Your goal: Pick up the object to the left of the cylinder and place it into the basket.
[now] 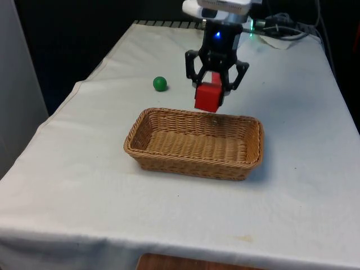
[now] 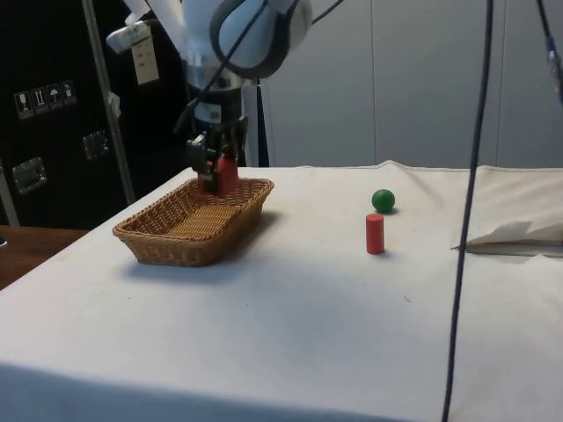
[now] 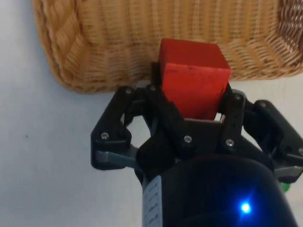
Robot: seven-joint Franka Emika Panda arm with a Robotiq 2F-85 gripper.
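Fingers (image 1: pixel 215 89) clamped on the red block (image 1: pixel 208 97), aloft just over the basket's (image 1: pixel 169 160) far rim.

I log one red block (image 1: pixel 208 97), clamped in my gripper (image 1: pixel 216 89) and held above the far rim of the oblong wicker basket (image 1: pixel 194 143).

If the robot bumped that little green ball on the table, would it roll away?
Probably yes. The green ball looks round all over and sits alone on the flat white cloth, with nothing touching it, so a nudge would likely send it rolling. The soft cloth might slow it a bit. It looks small, so probably light too.
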